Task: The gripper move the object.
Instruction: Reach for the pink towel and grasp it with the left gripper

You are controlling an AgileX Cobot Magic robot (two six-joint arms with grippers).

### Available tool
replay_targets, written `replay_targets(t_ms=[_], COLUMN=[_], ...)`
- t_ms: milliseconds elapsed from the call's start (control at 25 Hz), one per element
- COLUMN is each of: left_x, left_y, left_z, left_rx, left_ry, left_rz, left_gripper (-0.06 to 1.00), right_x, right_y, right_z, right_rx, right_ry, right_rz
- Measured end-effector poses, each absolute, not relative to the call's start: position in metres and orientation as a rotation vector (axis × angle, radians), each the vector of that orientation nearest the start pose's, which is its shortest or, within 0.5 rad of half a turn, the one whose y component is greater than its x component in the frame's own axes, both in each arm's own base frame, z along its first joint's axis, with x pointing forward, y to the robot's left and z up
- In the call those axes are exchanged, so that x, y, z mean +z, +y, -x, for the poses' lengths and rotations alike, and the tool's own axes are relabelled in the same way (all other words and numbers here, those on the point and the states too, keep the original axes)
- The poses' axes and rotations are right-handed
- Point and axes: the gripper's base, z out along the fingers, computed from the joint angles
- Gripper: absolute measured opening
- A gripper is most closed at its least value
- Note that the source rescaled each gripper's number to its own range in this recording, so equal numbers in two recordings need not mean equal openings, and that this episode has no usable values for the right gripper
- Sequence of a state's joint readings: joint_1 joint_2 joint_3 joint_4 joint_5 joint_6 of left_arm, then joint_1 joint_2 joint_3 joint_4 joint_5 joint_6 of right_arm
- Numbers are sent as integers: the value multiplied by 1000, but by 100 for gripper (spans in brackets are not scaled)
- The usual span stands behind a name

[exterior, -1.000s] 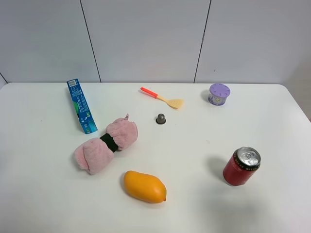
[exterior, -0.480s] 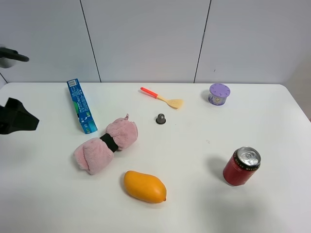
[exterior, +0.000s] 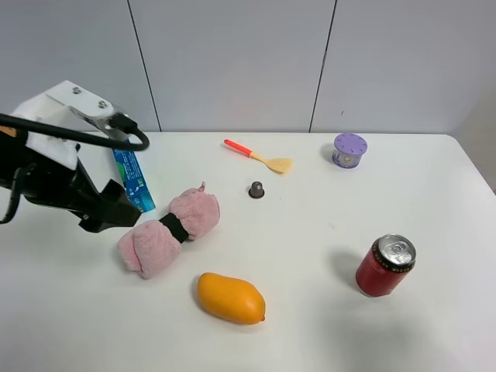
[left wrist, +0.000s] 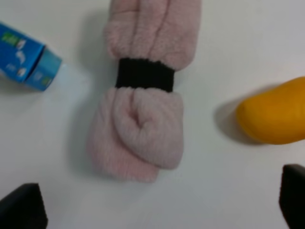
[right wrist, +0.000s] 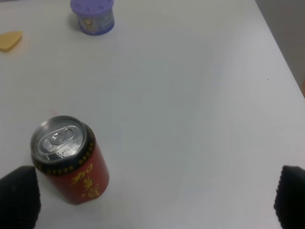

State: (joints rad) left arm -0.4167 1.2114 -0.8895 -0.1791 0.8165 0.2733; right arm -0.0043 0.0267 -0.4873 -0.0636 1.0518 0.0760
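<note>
The pink rolled towel with a black band lies on the white table, left of centre. My left gripper hangs just left of it, jaws open and empty. In the left wrist view the towel lies ahead of the open gripper, between the two black fingertips, untouched. My right gripper is open and empty over the table near the red soda can; it is out of the exterior view.
An orange mango lies in front of the towel. A blue box lies behind it, partly hidden by my left arm. A red can stands at the right. A spatula, a small dark cap and a purple jar sit at the back.
My left arm has come in from the left edge and now hangs beside the towel. Nothing on the table has moved.
</note>
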Motion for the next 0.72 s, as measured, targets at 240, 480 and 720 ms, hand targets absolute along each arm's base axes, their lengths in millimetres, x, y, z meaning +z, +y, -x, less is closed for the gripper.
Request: replay_targets(t_ms=[240,480,720], left_x=[252,226,199], left_y=[-125,-134,-141], left_z=[-230,-250,-265], left_rx=[-182,-152,-140], left_ry=[2468,2449,2477], left_rz=[-1037,-1062,-1060], left_gripper=[100,100,100], right_x=[275,275,275], right_y=[-5,-5,-5], right_z=[-1,-1,-1], right_rx=[-33,-33,-33], right_ry=[2072,2072,2072], right_rz=[-84,-84,-84])
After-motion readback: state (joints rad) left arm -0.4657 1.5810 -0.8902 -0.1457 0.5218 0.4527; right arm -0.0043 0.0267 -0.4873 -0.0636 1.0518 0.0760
